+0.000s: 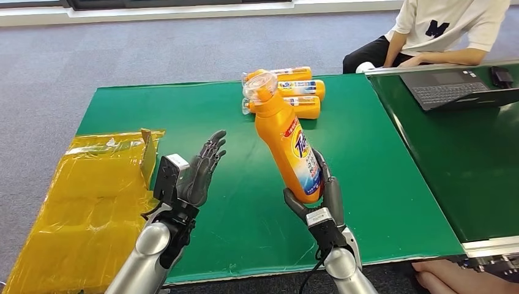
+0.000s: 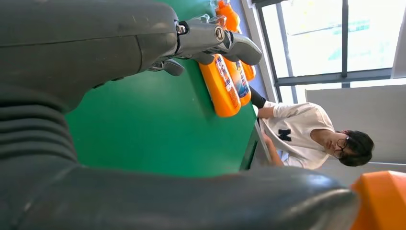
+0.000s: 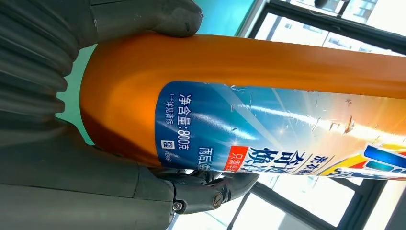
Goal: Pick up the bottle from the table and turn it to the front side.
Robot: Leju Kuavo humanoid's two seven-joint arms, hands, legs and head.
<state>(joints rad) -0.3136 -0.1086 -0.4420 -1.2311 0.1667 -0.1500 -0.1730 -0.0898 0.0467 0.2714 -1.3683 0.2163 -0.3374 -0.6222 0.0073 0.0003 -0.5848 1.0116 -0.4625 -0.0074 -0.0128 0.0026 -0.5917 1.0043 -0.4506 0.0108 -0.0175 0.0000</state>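
Note:
My right hand [image 1: 322, 197] grips an orange bottle [image 1: 285, 138] by its base and holds it above the green table [image 1: 202, 110], neck leaning up and away, blue-and-red label facing me. In the right wrist view the bottle [image 3: 249, 110] lies across my right hand [image 3: 72, 143], thumb on one side and fingers on the other. My left hand [image 1: 199, 168] is raised to the bottle's left, fingers straight and apart, holding nothing and not touching it. The left wrist view looks past my left hand [image 2: 95, 57] at a corner of the held bottle [image 2: 380, 199].
Three more orange bottles [image 1: 300, 90] lie side by side at the table's far edge. A cardboard box covered in yellow tape takes up the left end. A second table at right carries a laptop [image 1: 456, 87]. A person [image 1: 440, 30] sits beyond it.

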